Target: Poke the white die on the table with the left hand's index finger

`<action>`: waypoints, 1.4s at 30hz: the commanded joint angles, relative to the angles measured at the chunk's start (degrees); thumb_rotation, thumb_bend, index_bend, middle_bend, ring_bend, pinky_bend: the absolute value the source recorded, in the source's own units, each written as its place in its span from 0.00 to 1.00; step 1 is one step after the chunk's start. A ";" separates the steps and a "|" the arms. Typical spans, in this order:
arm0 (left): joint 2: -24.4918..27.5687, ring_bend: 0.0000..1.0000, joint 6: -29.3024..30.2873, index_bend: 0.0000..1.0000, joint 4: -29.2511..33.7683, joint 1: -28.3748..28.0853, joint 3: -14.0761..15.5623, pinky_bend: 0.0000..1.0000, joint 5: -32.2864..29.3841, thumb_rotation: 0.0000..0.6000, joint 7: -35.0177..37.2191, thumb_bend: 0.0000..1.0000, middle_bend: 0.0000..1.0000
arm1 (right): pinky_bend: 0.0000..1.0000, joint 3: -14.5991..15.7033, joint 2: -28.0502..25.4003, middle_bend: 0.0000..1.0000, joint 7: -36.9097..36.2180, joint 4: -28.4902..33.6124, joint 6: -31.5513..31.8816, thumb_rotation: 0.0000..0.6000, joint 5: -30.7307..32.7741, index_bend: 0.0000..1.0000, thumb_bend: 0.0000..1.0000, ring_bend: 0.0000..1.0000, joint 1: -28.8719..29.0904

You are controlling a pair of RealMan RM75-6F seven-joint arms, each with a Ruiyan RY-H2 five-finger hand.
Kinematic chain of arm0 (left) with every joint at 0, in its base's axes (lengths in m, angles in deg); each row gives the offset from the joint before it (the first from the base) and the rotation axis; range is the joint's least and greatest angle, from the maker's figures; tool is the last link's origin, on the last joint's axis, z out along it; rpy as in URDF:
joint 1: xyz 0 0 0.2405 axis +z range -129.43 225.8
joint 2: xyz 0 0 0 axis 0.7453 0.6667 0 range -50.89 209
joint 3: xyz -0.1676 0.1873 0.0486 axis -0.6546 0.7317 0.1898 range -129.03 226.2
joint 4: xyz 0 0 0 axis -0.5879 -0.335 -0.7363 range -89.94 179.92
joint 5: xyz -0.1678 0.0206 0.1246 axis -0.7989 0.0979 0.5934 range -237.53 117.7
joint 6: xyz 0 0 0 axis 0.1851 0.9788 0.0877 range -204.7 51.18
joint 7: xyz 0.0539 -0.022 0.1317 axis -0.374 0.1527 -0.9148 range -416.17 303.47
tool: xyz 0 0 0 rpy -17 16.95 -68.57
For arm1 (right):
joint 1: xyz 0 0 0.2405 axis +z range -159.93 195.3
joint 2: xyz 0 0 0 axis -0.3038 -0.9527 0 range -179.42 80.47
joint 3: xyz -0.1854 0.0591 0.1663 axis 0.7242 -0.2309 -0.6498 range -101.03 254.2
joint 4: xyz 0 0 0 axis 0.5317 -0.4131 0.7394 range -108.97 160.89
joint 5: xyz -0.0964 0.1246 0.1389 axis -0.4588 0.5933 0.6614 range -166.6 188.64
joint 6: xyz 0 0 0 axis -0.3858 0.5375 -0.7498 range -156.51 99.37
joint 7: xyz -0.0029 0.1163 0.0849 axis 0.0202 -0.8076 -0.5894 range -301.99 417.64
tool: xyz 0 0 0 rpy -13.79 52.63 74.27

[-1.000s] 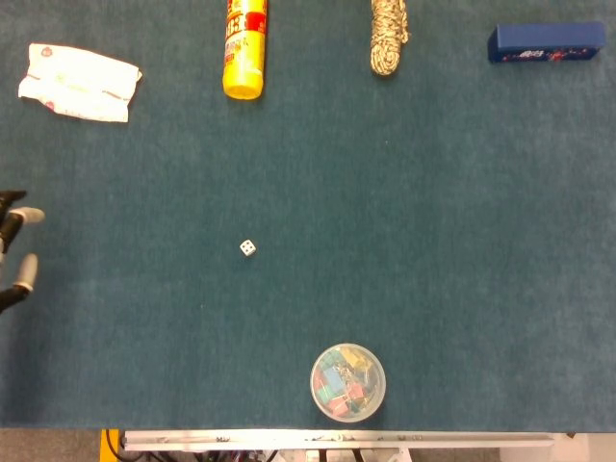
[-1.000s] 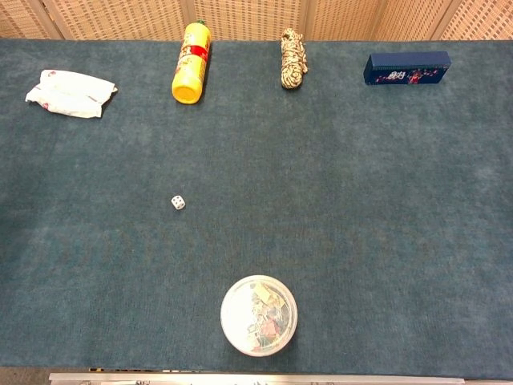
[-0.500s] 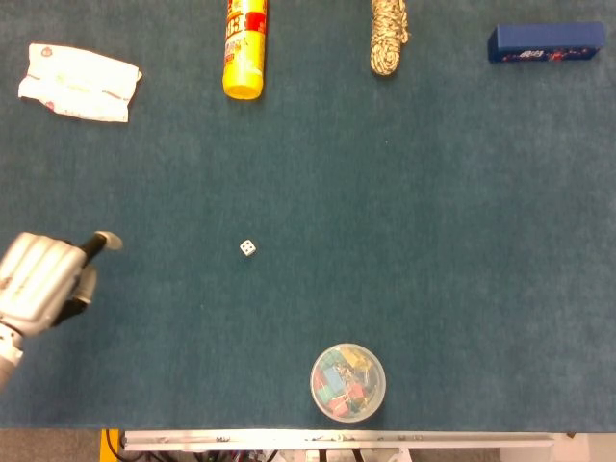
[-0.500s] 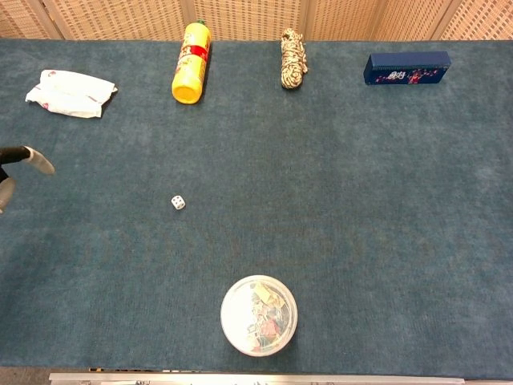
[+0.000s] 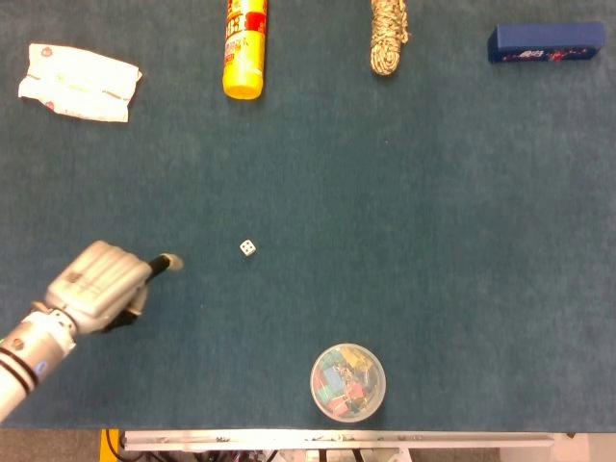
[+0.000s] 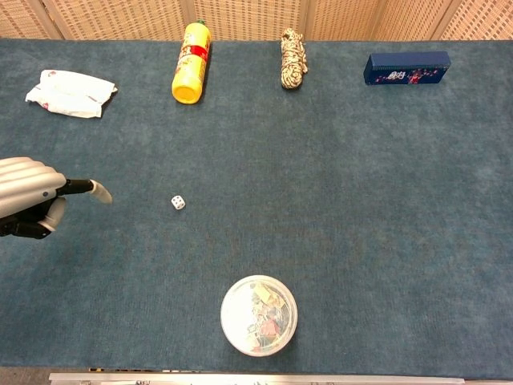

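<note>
The white die (image 5: 248, 248) (image 6: 178, 202) lies on the blue-green table cloth, left of centre. My left hand (image 5: 96, 286) (image 6: 30, 199) is to the left of it, curled into a fist with one finger stretched out toward the die. That fingertip (image 5: 168, 261) (image 6: 102, 192) is a clear gap short of the die and touches nothing. The hand holds nothing. My right hand shows in neither view.
A clear round tub of coloured clips (image 5: 347, 382) stands near the front edge. Along the back lie a white wipes packet (image 5: 79, 82), a yellow bottle (image 5: 243, 50), a coil of rope (image 5: 389, 37) and a dark blue box (image 5: 546, 42).
My left hand has come in from the left edge and moved right toward the die, its pointing finger now much closer. The die has not moved.
</note>
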 commanded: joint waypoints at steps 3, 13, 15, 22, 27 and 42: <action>-2.19 0.86 -1.82 0.15 0.97 -2.35 -0.88 0.96 -2.58 1.00 -2.75 1.00 1.00 | 0.55 -0.43 -0.42 0.41 -0.70 0.12 0.03 1.00 0.97 0.41 0.06 0.38 -0.24; -6.29 0.87 -4.13 0.12 1.06 -6.44 -1.42 0.96 -9.36 1.00 -8.41 1.00 1.00 | 0.55 -1.26 -1.08 0.41 -1.72 0.36 0.39 1.00 2.58 0.41 0.06 0.38 -0.83; -7.15 0.88 -4.29 0.12 0.85 -7.07 -1.39 0.96 -10.75 1.00 -9.27 1.00 1.00 | 0.55 -1.43 -1.17 0.41 -1.81 0.35 0.39 1.00 2.88 0.41 0.06 0.38 -0.89; -9.81 0.89 -4.24 0.13 0.59 -9.38 -0.83 0.96 -14.90 1.00 -12.19 1.00 1.00 | 0.55 -1.97 -1.60 0.41 -2.01 0.67 0.23 1.00 4.12 0.41 0.06 0.38 -1.19; -10.83 0.89 -4.63 0.13 0.25 -11.02 -0.20 0.96 -17.32 1.00 -13.46 1.00 1.00 | 0.55 -2.29 -1.84 0.41 -2.44 0.76 0.19 1.00 4.69 0.41 0.06 0.38 -1.36; -15.72 0.91 -3.67 0.13 -2.24 -15.56 1.73 0.97 -23.90 1.00 -17.27 1.00 1.00 | 0.55 -2.74 -2.10 0.41 -2.47 0.86 -0.31 1.00 5.40 0.41 0.06 0.38 -1.50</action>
